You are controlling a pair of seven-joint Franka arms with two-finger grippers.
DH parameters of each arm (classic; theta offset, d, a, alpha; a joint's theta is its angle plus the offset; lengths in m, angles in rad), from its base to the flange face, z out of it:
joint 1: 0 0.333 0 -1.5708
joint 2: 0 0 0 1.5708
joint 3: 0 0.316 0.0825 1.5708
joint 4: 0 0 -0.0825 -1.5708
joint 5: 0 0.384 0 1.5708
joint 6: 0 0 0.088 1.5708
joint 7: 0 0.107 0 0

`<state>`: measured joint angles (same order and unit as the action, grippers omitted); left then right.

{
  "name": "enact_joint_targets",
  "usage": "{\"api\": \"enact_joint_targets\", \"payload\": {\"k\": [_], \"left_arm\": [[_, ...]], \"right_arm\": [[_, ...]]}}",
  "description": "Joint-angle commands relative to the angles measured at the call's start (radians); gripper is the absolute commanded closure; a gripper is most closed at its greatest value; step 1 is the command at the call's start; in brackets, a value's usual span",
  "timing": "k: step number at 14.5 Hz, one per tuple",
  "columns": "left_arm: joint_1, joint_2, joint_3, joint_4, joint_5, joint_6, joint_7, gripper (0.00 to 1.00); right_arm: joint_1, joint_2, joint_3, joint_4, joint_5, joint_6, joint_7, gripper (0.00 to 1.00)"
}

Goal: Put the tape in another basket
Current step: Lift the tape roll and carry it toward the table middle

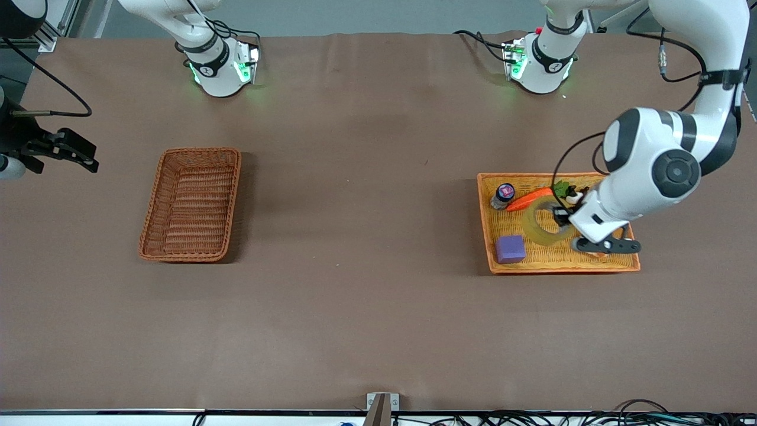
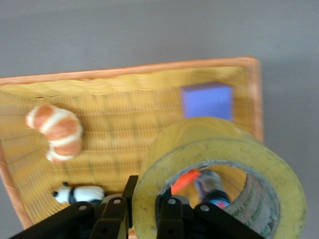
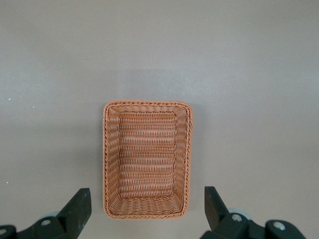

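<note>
Tape (image 1: pixel 543 223) hangs clamped by its wall in our left pincer (image 1: pixel 560 218), just above the yellow tray (image 1: pixel 615 264). We judge the carry comes next, across to the brown basket (image 1: pixel 192 204), beneath our waiting, spread right pincer (image 3: pixel 144 209).

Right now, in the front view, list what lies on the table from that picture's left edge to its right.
Basket → bottle → purple cube → tape, gripped by the left gripper above the orange tray.
</note>
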<state>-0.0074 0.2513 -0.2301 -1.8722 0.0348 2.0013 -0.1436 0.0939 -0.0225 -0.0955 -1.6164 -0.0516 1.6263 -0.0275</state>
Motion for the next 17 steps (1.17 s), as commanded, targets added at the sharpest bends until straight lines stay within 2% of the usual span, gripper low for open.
{"api": "enact_joint_targets", "payload": {"k": [1,6,10,13,15,17], "left_arm": [[-0.074,0.066,-0.054,0.076,0.017,-0.033,-0.077,0.99],[-0.320,0.363,-0.048,0.385,0.017,-0.036,-0.405,0.98],[-0.465,0.474,-0.044,0.504,0.010,-0.035,-0.609,0.95],[-0.575,0.548,-0.038,0.608,0.010,-0.024,-0.672,0.95],[-0.641,0.629,-0.037,0.692,0.010,0.026,-0.674,0.92],[-0.695,0.664,-0.011,0.700,0.008,0.126,-0.669,0.91]], "right_arm": [[-0.011,-0.005,0.011,-0.007,0.024,0.001,-0.009,0.00],[-0.031,-0.007,0.011,0.000,0.025,0.004,-0.011,0.00],[-0.033,-0.005,0.010,-0.008,0.050,0.036,-0.018,0.00],[-0.031,0.006,0.010,-0.010,0.050,0.049,-0.051,0.00],[-0.026,0.006,0.010,-0.010,0.050,0.047,-0.051,0.00],[-0.025,0.006,0.010,-0.008,0.050,0.049,-0.051,0.00]]}}
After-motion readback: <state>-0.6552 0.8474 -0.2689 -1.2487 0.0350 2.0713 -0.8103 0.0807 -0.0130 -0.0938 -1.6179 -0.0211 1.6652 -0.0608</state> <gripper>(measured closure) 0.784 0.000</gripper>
